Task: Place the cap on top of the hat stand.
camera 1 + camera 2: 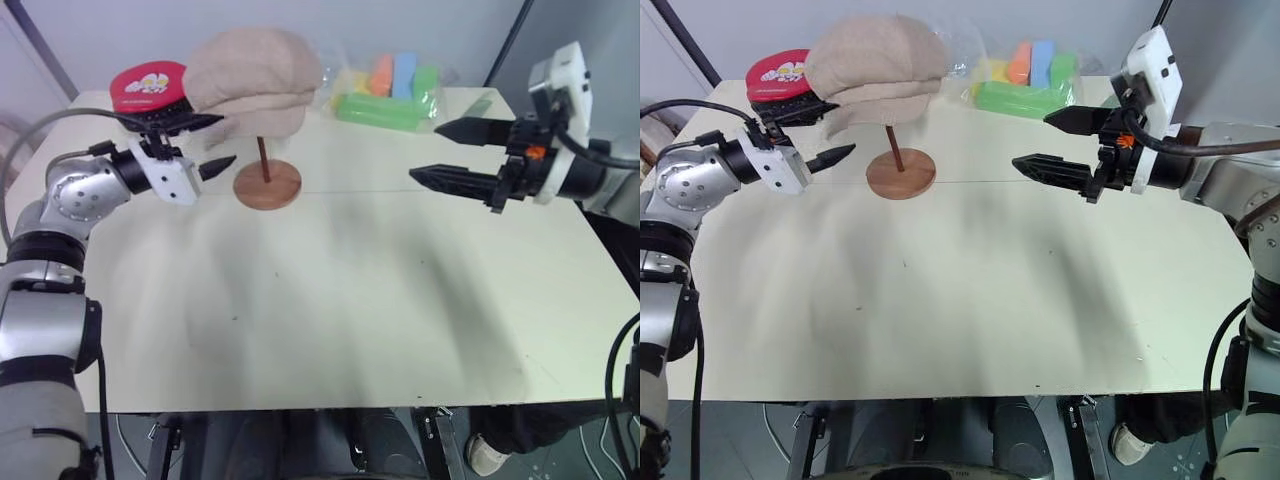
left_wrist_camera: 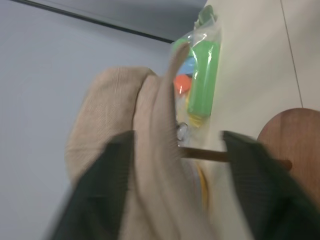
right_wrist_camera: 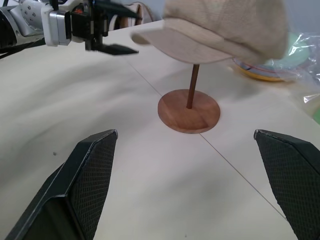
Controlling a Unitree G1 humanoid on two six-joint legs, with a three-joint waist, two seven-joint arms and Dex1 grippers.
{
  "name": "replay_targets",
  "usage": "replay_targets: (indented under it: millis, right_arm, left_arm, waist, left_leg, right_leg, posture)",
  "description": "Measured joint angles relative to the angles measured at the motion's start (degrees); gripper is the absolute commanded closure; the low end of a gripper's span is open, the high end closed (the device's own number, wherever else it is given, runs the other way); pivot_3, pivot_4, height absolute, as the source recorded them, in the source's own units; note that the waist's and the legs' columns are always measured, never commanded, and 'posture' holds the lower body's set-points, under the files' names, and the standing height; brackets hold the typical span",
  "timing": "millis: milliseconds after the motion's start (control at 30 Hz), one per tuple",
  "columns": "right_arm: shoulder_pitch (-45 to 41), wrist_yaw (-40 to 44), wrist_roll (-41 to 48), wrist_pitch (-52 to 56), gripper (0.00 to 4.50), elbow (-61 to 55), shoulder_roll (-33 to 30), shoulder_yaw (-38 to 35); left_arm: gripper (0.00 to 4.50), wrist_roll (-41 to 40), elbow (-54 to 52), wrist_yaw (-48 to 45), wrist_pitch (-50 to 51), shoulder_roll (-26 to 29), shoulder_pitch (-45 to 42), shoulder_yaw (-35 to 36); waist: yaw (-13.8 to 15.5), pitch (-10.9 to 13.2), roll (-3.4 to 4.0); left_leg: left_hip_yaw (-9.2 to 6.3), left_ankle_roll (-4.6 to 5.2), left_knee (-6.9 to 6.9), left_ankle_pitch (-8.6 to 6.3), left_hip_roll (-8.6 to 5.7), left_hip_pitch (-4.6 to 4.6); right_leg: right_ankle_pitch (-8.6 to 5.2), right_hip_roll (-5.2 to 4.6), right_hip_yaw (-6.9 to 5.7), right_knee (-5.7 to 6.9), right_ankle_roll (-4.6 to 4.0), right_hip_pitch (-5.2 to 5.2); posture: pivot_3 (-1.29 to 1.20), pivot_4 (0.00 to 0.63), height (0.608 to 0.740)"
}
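Resting on the reddish-brown hat stand (image 1: 267, 184), the puffy beige cap (image 1: 255, 78) sits between both spread-fingered hands.

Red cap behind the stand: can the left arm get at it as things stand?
Probably, yes. The red cap lies just behind the open left gripper, at the table's left rear. The beige cap on the hat stand sits to its right, not between them.
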Motion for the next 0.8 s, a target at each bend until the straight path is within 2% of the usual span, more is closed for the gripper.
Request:
replay_targets:
  millis: [200, 300, 400, 500, 533, 567, 600, 700, 800]
  right_arm:
    - [0.5, -0.2, -0.3, -0.4, 0.00, 0.1, 0.1, 0.0]
    - [1.1, 0.6, -1.5, -1.6, 0.00, 0.5, 0.2, 0.2]
    - [1.2, 2.3, -3.7, -3.7, 0.00, 3.6, 0.2, 0.7]
    - [1.1, 4.8, -5.7, -5.8, 0.00, 5.9, 0.0, 1.9]
    - [1.3, 6.6, -6.7, -7.1, 0.00, 7.2, -0.4, 2.4]
    - [1.2, 7.6, -7.3, -7.7, 0.00, 8.6, -0.7, 2.7]
    - [1.0, 9.0, -8.1, -8.2, 0.00, 10.4, -0.9, 2.9]
    - [-1.7, 11.9, -9.2, -8.9, 0.00, 15.1, -0.8, 3.8]
    - [-5.6, 14.1, -10.3, -9.0, 0.00, 19.6, -0.8, 4.5]
  left_arm:
    - [0.05, -0.5, -2.2, 0.7, -0.1, 2.2, 1.4, 0.2]
    - [0.05, -5.3, -8.7, -2.1, 1.9, 4.2, 7.1, 0.9]
    - [0.05, -14.6, -23.9, -7.0, 14.1, 8.3, 20.0, 3.6]
    - [0.05, -25.1, -41.7, -10.8, 32.6, 12.7, 33.3, 8.5]
    - [0.05, -32.8, -51.6, -11.9, 44.9, 15.1, 41.3, 12.4]
    - [0.05, -38.3, -56.8, -12.1, 53.6, 16.2, 45.1, 14.9]
    - [0.05, -47.1, -63.3, -12.1, 65.6, 17.3, 49.2, 19.3]
    - [0.05, -64.6, -69.7, -12.0, 88.2, 20.0, 52.5, 32.3]
    - [0.05, -73.9, -68.4, -14.2, 102.3, 22.9, 52.2, 45.2]
  waist:
    - [-0.1, 0.0, 0.00]
    - [-0.3, 0.0, 0.01]
    - [-0.8, 0.0, 0.01]
    - [-1.3, 0.0, 0.01]
    - [-1.5, 0.0, 0.02]
    - [-1.6, 0.0, 0.05]
    - [-1.6, 0.1, 0.04]
    - [-1.5, 0.1, 0.06]
    - [-1.7, 0.1, 0.07]
  left_leg:
    - [0.00, 0.00, -0.01, 0.00, 0.04, 0.00]
    - [0.02, 0.00, -0.03, 0.00, 0.11, 0.02]
    - [0.02, 0.00, -0.06, 0.00, 0.17, 0.01]
    - [0.02, -0.01, -0.04, 0.00, 0.20, 0.00]
    - [0.01, 0.00, -0.06, 0.00, 0.20, 0.00]
    - [0.00, 0.00, -0.06, 0.00, 0.20, 0.04]
    - [-0.03, 0.00, -0.06, -0.01, 0.21, 0.03]
    - [-0.04, 0.00, -0.02, 0.00, 0.23, 0.09]
    - [0.02, 0.00, -0.06, -0.01, 0.23, 0.14]
  right_leg:
    - [0.00, -0.01, 0.00, 0.02, 0.00, -0.01]
    - [0.00, 0.00, 0.03, 0.05, 0.00, -0.04]
    - [-0.01, -0.01, 0.05, 0.08, -0.01, -0.08]
    - [-0.01, -0.04, 0.06, 0.10, -0.02, -0.08]
    - [-0.01, -0.05, 0.07, 0.06, -0.02, -0.08]
    - [-0.01, -0.08, 0.08, 0.08, -0.02, -0.07]
    - [-0.01, -0.08, 0.06, 0.07, -0.02, -0.06]
    - [-0.02, 0.01, -0.03, 0.09, -0.04, 0.00]
    - [-0.04, 0.08, -0.02, 0.08, -0.05, 0.01]
  posture:
    - [0.00, 0.150, 0.740]
    - [0.00, 0.150, 0.740]
    - [0.00, 0.150, 0.740]
    - [0.00, 0.150, 0.740]
    - [0.00, 0.150, 0.740]
    - [0.00, 0.150, 0.740]
    - [0.00, 0.150, 0.740]
    - [0.00, 0.150, 0.740]
    - [0.00, 0.150, 0.740]
